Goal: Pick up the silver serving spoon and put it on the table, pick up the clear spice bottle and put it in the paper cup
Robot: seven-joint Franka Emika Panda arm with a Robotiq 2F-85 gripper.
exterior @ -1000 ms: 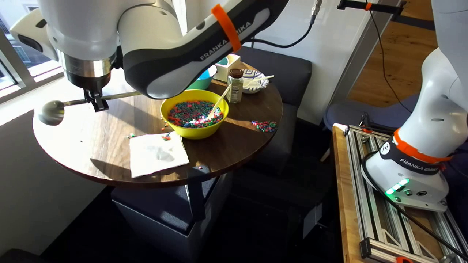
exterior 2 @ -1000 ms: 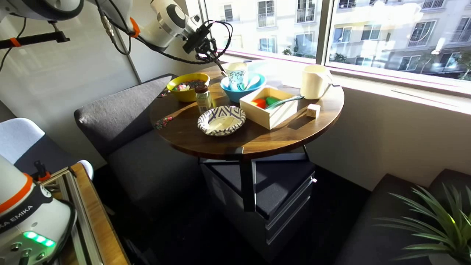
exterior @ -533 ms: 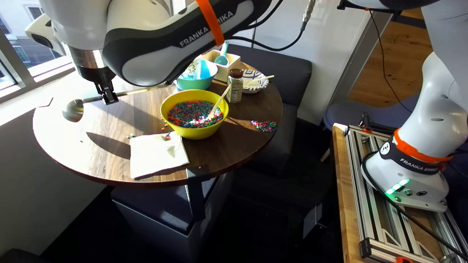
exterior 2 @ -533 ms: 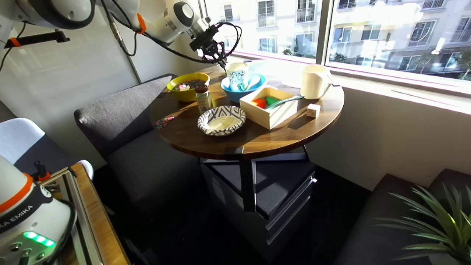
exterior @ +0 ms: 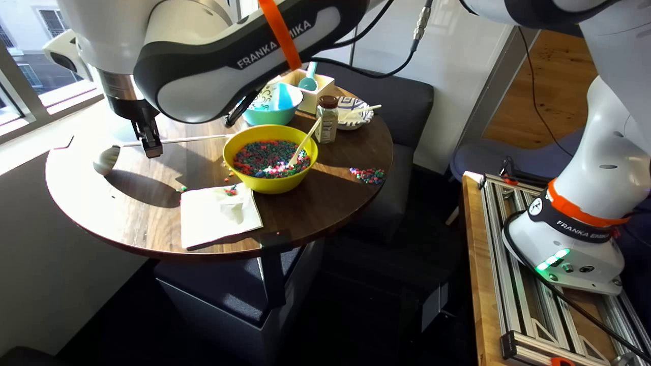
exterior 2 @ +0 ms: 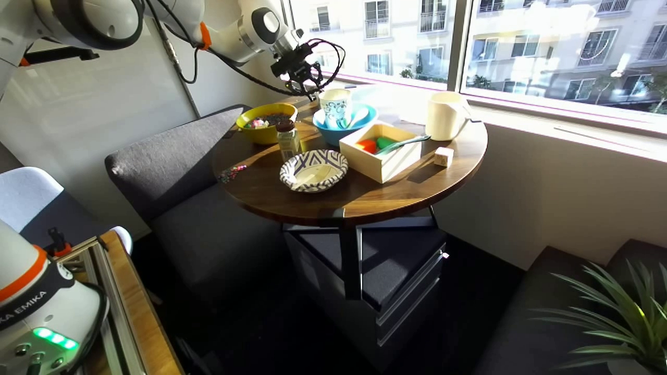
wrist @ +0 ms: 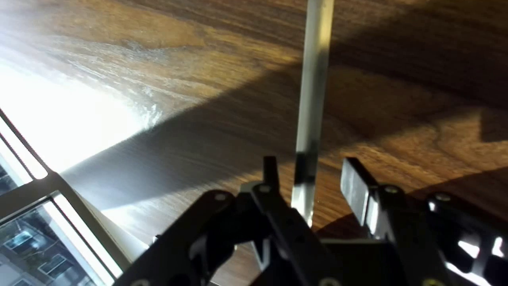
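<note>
"Spoon of shiny silver metal point(wrist: 310, 103), long and round-ended: where is it?"

"On the round brown wood-grain table point(exterior: 325, 203), its handle running up close to the round yellow bowl point(exterior: 272, 185) of coloured beads point(exterior: 267, 155)."

"And the black two-fingered gripper point(wrist: 311, 171)?"

"Parted wider than the handle, which runs between the fingers with space showing on either side near the tips. It has hold of nothing."

"What crowds it?"

"Mostly that yellow bowl, near the handle's far end. A square white napkin point(exterior: 198, 226) lies just beside the bowl."

"The clear spice bottle with a brown lid point(exterior: 328, 124)?"

"Upright in both exterior views, between the yellow bowl and a white bowl with dark zigzags point(exterior 2: 312, 186)."

"And the pale paper cup with teal print point(exterior 2: 336, 108)?"

"In an exterior view it stands inside a round blue bowl point(exterior 2: 333, 137); just beside that is a square pale wooden box point(exterior 2: 365, 164) with a teal spoon point(exterior 2: 404, 144) across its rim."
</note>
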